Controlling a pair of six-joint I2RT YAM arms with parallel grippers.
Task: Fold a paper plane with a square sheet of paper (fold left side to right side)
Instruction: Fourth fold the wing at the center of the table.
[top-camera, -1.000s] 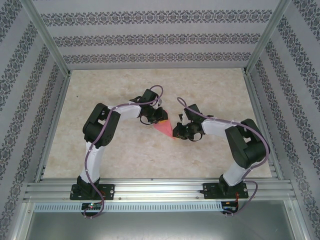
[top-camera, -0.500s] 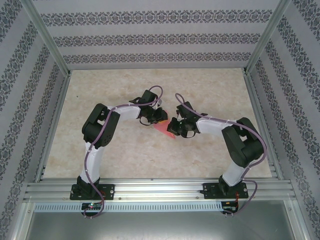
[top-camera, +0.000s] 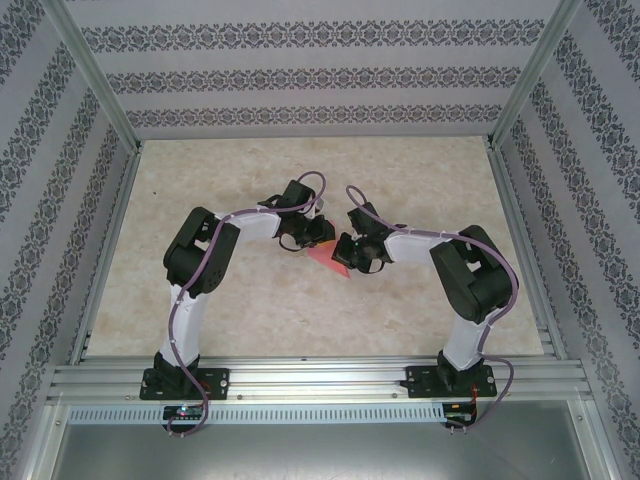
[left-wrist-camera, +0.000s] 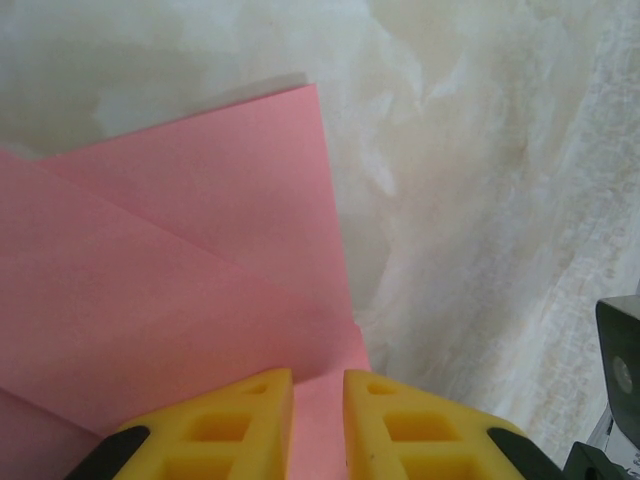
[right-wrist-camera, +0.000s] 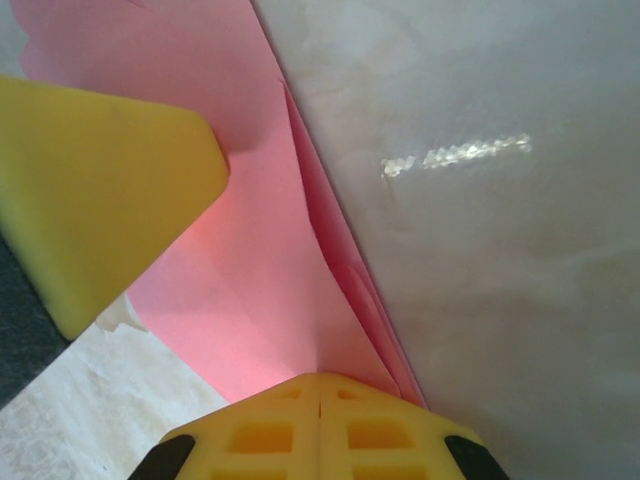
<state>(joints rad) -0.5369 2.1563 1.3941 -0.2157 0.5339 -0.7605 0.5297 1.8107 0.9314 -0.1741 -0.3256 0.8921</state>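
Observation:
The pink-red sheet of paper (top-camera: 327, 257), creased into a pointed shape, lies on the table between both grippers. In the left wrist view the sheet (left-wrist-camera: 180, 280) lies flat with a diagonal crease. My left gripper (left-wrist-camera: 318, 375) stands over its near edge, fingers a narrow gap apart with paper showing in the gap. My right gripper (right-wrist-camera: 319, 378) is shut with nothing between its fingers, its tips pressing on the sheet (right-wrist-camera: 260, 260) at its folded edge. A yellow finger of the left gripper (right-wrist-camera: 100, 190) rests on the paper beyond. From above, the left gripper (top-camera: 318, 235) and the right gripper (top-camera: 345, 256) nearly meet.
The marbled beige table (top-camera: 230, 180) is fenced by aluminium posts and patterned walls. The right arm's elbow (top-camera: 470, 275) is bent sharply at the right. Cables loop above both wrists.
My right gripper has moved left toward the left gripper, passing over the paper, so less pink shows from above. The left arm has stayed put.

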